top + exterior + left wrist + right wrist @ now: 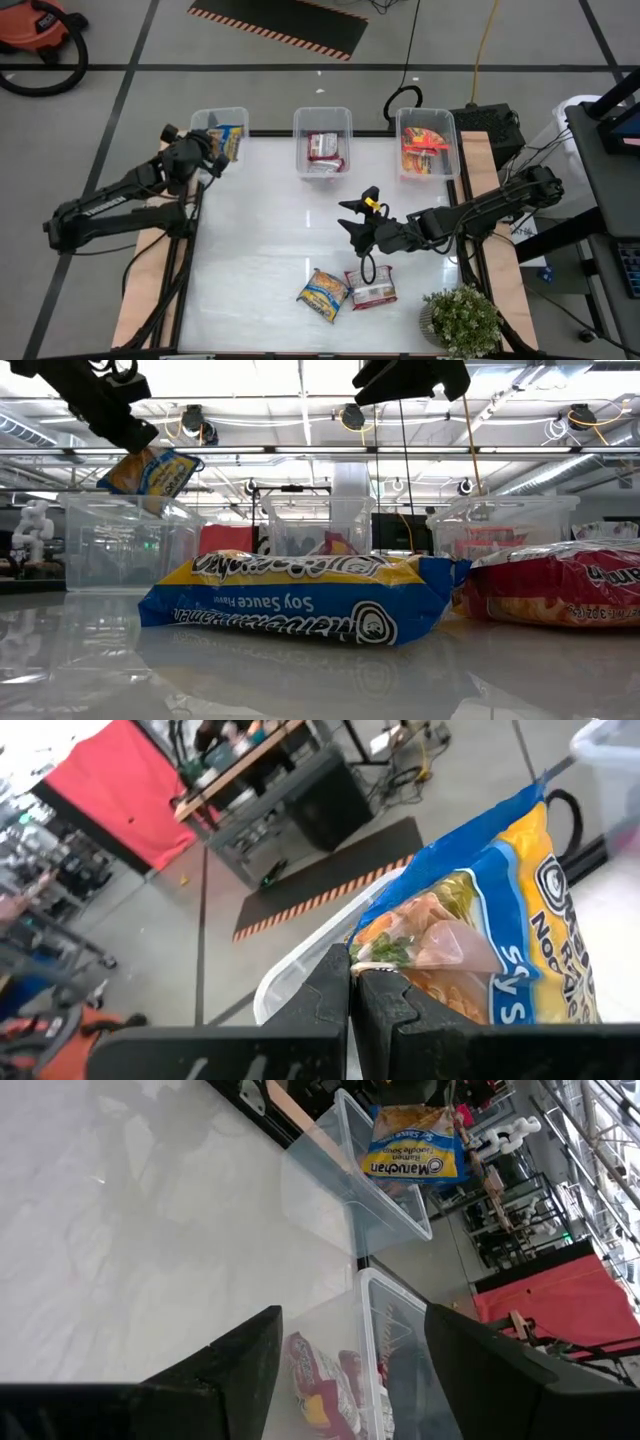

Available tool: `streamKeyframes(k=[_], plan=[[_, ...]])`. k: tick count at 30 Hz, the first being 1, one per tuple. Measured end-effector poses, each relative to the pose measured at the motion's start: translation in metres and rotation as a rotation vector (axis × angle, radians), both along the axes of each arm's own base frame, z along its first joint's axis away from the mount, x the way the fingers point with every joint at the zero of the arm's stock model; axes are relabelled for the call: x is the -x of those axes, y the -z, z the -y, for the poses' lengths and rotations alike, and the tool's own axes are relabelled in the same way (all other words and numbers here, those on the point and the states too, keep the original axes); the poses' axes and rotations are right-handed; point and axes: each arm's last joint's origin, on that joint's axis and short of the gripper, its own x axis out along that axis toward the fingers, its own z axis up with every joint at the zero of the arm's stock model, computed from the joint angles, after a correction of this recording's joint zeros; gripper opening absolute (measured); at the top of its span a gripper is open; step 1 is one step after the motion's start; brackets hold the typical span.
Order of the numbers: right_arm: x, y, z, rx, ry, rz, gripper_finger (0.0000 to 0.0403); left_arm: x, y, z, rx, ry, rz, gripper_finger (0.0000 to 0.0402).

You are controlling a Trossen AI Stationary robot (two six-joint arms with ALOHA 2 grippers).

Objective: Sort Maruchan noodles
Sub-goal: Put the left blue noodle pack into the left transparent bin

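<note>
A: High view first. We're seeing a glossy white table (pixel 270 230) with three clear bins along its far edge: left bin (pixel 212 120), middle bin (pixel 322 125), right bin (pixel 428 128). The left gripper (pixel 215 150) is holding a blue-and-yellow packet (pixel 229 142) over the left bin. The right gripper (pixel 352 215) is hanging mid-table with its fingers apart.

B: We're also logging two packets near the front edge: a blue-and-yellow one (pixel 323 294) and a maroon-and-white one (pixel 371 287) just beside it. Maroon packets are sitting in the middle bin, orange-red ones in the right. There's a potted plant (pixel 460 320) at the front right corner, a grey floor with dark lines, and a red vacuum (pixel 40 30) far left.

A: Low view. The soy-sauce packet (pixel 300 605) is lying flat up front, the held packet (pixel 150 472) is dangling above the left bin, and ceiling lights are reflecting in the tabletop.

B: Left wrist: the fingers (pixel 330 995) are clamping together on the held packet's edge (pixel 480 940); a red partition (pixel 110 800) and a hazard-striped mat (pixel 320 890) are showing behind.

A: Right wrist: the fingers (pixel 240 1370) are spread with nothing between them, facing the middle bin (pixel 370 1340).
</note>
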Motion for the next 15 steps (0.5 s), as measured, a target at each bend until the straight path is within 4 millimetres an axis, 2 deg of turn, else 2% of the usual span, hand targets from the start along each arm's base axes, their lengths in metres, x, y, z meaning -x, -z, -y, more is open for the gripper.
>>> streamKeyframes(k=[8, 15], plan=[[0.0, 0.0, 0.0, -0.015, 0.007, 0.008, 0.024, 0.003, 0.007, -0.004, 0.086, 0.002, 0.035, 0.0003], [0.0, 0.0, 0.0, -0.025, 0.011, 0.014, 0.024, 0.0, 0.035, -0.013, 0.161, -0.046, -0.033, 0.0003]])
